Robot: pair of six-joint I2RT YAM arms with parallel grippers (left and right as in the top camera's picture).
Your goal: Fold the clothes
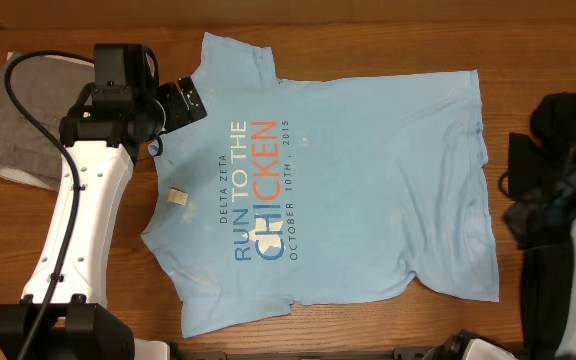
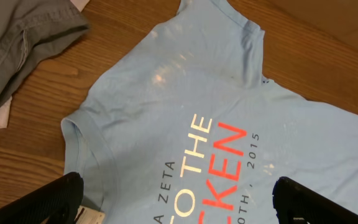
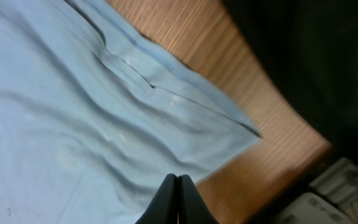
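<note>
T-shirt (image 1: 388, 170) reads "RUN TO THE CHICKEN" (flat); left claw (image 2: 179, 204) apart, right claw (image 3: 178, 200) together.

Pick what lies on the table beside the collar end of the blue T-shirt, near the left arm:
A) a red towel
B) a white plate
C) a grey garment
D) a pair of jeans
C: a crumpled grey garment lies just past the collar end of the light blue T-shirt; no towel, plate or jeans show there.
</note>
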